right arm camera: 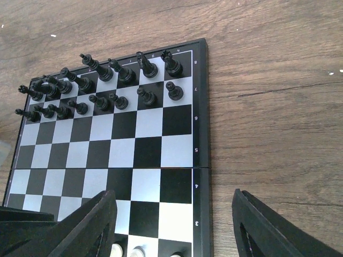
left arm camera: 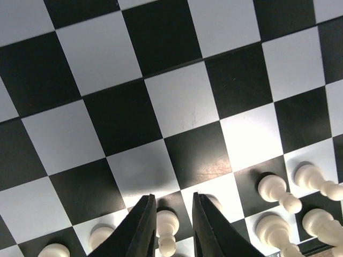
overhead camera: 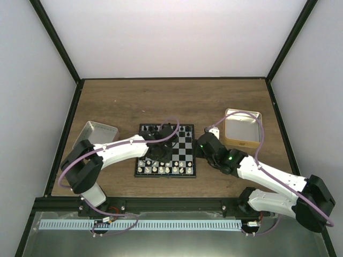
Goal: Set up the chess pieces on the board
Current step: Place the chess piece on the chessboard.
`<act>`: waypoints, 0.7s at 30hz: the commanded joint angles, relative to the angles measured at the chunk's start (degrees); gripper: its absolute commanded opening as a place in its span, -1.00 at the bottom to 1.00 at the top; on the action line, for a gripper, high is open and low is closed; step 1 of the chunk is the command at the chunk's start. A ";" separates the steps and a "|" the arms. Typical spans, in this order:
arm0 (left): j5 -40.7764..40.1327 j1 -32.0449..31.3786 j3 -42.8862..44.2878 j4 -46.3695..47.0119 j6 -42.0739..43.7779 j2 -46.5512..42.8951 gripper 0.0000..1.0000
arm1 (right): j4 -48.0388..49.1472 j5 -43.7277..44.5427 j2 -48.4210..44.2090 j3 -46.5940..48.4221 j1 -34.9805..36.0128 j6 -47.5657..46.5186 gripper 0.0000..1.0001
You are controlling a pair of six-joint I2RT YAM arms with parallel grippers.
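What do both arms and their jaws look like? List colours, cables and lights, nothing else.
The left arm and right arm have white link shells between bulky black joint housings. A lilac cable loops along each. Two green lights glow on the right arm's black forward section. The jaws are matte black: slim and tapered on the left, broad wedges on the right.

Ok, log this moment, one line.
left jaws: narrowly open around white pawn | right jaws: open, empty, over board | black pieces: far rows
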 commanded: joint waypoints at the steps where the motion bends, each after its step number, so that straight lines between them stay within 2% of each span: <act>1: -1.55 -0.24 1.94 -1.46 0.63 -0.23 -0.55 | -0.91 1.56 -1.14 0.23 -0.31 1.14 0.22; 9: -6.71 -0.20 2.99 -3.75 -0.65 -2.84 -0.42 | -2.46 2.22 -2.69 0.49 -0.31 1.14 0.23; 14: -12.84 -0.22 2.73 -3.72 -2.88 -11.17 -0.27 | -10.18 1.75 -6.69 1.13 -0.26 2.31 0.28; 17: -16.81 -0.26 0.49 -1.42 -3.56 -19.28 -0.08 | -14.11 1.12 -12.30 -0.41 -0.31 1.79 0.32; 21: -21.75 -0.17 -3.23 2.44 -2.05 -31.49 0.28 | -19.49 1.86 -20.05 0.86 -0.32 0.41 0.39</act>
